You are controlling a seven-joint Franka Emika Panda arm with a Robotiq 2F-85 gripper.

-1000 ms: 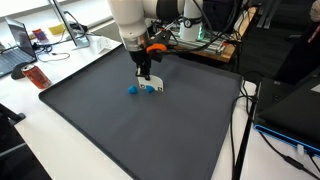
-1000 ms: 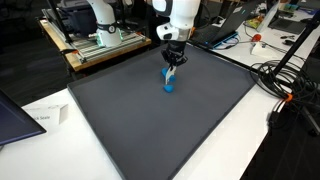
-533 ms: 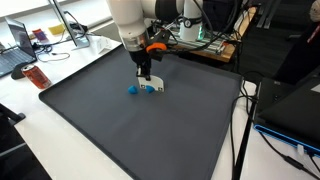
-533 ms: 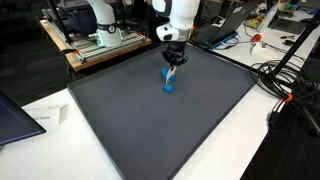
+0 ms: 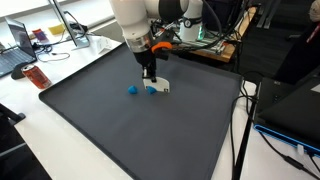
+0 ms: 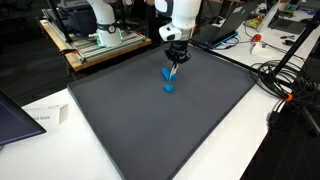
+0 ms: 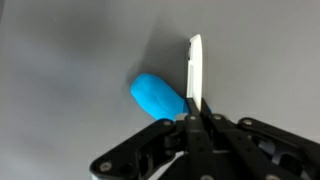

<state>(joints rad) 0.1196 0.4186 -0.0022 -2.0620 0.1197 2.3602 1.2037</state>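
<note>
In an exterior view, the arm's end effector hangs low over the back part of the table, which is covered by a dark grey mat. Just below it is a thin flat white piece. A small rounded blue block lies right beside the white piece, and a second small blue piece lies near it on the mat.

In an exterior view from another spot, the end effector points straight down. The thin flat white piece hangs from it as a narrow slanted strip. The small rounded blue block sits on the table at the strip's lower end. Whether strip and block touch cannot be told.

In the wrist view, the end effector has its fingers drawn narrow, pinching the near edge of the thin flat white piece, which is seen edge-on. The small rounded blue block lies on the grey table just beside the white piece.
</note>
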